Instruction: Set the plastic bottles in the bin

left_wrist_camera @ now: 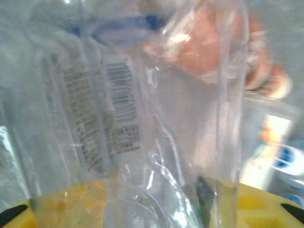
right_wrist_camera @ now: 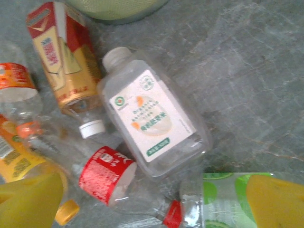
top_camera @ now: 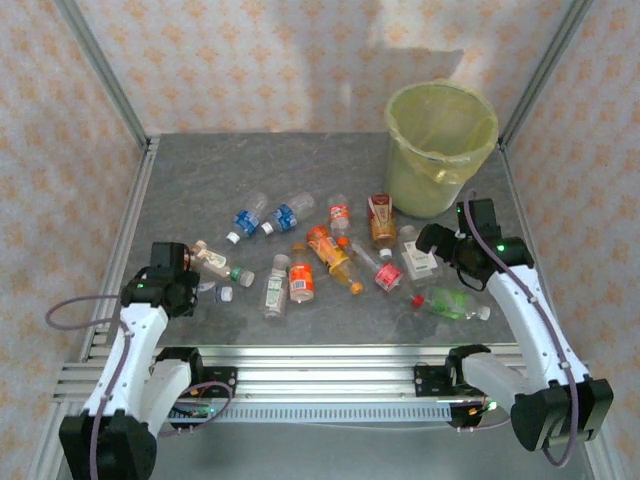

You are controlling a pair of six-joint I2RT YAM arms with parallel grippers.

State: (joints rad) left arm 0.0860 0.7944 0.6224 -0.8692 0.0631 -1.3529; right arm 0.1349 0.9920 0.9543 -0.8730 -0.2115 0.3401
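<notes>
A barcode (left_wrist_camera: pixel 118 92) marks the clear bottle (left_wrist_camera: pixel 161 156), but no wording is legible.

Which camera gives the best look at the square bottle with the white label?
The right wrist view: the bottle lies close up, label clear. The top view shows it small, among other bottles.

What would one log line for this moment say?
left gripper: shut on clear bottle | right gripper: open above white-label bottle | bin: upright, back right
</notes>
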